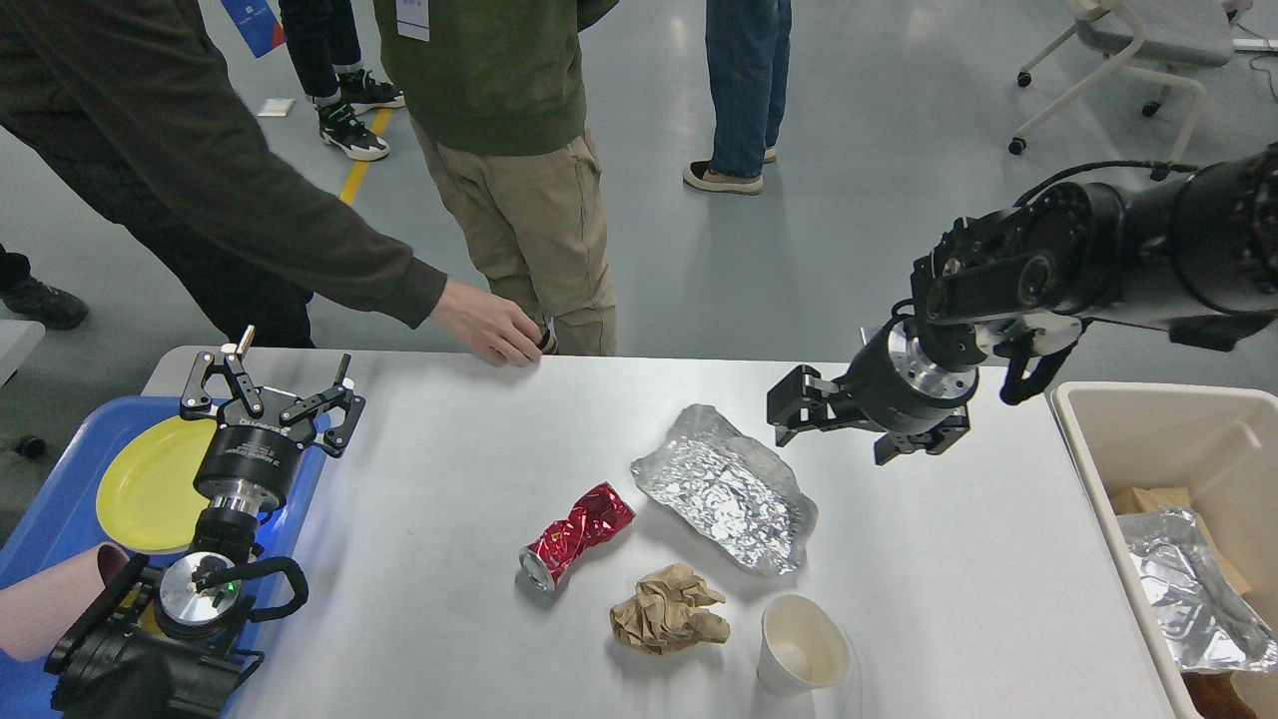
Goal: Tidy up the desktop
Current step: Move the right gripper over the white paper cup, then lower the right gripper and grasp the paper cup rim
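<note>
1. Tabletop fills the middle of the view, with foil sheet, crushed red can, paper wad and cup loose around its centre.
2. Right hand, fingers apart and empty, hovers at the foil's 2 o'clock, likely between grips.
3. Left hand stands spread over the blue tray at 9 o'clock.
4. Beige bin at 3 o'clock probably takes the rubbish.

Bright, even overhead light fills the scene. The desktop is evenly lit, with soft, short shadows right under the foil and the cup. Beyond the desktop, the grey floor shows pale glare. Left of the desktop, a blue tray sits beside the left gripper. Focus is sharp, with slight motion blur on the right arm.
</note>
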{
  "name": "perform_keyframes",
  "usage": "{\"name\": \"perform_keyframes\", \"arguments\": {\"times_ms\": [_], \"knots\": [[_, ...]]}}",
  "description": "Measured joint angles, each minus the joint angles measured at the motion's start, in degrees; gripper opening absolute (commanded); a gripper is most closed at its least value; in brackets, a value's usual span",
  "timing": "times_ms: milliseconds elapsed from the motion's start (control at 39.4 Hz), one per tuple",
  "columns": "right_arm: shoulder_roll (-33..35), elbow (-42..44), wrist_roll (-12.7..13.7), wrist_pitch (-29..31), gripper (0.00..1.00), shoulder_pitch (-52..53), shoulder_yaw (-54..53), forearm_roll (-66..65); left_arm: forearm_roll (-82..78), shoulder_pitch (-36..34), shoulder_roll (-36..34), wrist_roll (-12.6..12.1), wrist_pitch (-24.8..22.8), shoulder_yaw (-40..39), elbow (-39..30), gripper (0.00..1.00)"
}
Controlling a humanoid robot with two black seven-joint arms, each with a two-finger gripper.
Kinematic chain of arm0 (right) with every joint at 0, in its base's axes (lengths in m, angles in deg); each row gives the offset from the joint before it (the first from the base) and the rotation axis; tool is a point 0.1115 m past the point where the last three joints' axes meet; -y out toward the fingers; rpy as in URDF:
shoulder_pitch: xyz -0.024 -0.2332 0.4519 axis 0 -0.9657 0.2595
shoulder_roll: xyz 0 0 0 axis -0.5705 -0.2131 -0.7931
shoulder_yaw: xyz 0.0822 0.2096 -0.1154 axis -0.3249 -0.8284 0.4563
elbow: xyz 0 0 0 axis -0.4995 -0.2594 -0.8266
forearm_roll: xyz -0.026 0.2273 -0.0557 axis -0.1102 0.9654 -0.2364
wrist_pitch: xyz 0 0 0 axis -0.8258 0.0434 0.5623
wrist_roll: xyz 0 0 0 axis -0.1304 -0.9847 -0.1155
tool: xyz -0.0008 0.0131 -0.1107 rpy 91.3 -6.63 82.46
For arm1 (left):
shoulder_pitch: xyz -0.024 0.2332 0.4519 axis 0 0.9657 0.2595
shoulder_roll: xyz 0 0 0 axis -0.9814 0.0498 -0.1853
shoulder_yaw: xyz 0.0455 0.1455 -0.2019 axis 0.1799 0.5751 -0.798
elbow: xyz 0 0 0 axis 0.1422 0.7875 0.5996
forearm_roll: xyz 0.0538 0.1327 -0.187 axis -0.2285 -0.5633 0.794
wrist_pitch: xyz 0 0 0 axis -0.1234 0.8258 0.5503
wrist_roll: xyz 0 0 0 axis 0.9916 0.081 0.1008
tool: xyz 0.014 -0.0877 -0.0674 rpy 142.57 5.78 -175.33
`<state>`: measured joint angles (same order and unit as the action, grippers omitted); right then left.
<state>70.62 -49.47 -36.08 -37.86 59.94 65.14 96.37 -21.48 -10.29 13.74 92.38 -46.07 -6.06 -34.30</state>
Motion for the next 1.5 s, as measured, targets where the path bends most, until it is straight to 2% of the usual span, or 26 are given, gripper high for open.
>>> {"name": "perform_keyframes", "arguments": {"times_ms": [178,457,533,710,888,1344,1497], "knots": [[4.32,-8.66,-0.01,8.01,1.0,11.06,5.67,-0.09,-0.01,0.0,0.0,0.0,0.0,0.0,0.0,0.96],[5.94,-18.38,0.22,11.17,1.0,25.48,15.29,-0.07,0.0,0.0,-0.01,0.0,0.06,0.0,0.0,0.96],[6.97,-19.92,1.54,11.94,1.0,27.75,15.23,-0.36,0.0,0.0,-0.01,0.01,0.08,0.0,0.0,0.96],[9.88,-21.18,8.63,16.63,1.0,31.76,9.68,-0.46,0.0,0.0,-0.01,0.01,0.1,0.0,0.0,0.96],[10.13,-21.2,10.51,17.33,1.0,31.98,7.69,-0.47,0.0,0.0,-0.01,0.04,0.1,0.0,0.0,0.96],[10.57,-21.06,10.65,16.44,1.0,25.25,4.49,-0.7,0.0,0.0,-0.01,0.03,0.02,0.0,0.0,0.96],[10.24,-20.51,10.44,14.17,1.0,22.2,3.42,0.42,0.0,0.0,0.04,0.03,0.01,0.0,0.0,0.96]]}}
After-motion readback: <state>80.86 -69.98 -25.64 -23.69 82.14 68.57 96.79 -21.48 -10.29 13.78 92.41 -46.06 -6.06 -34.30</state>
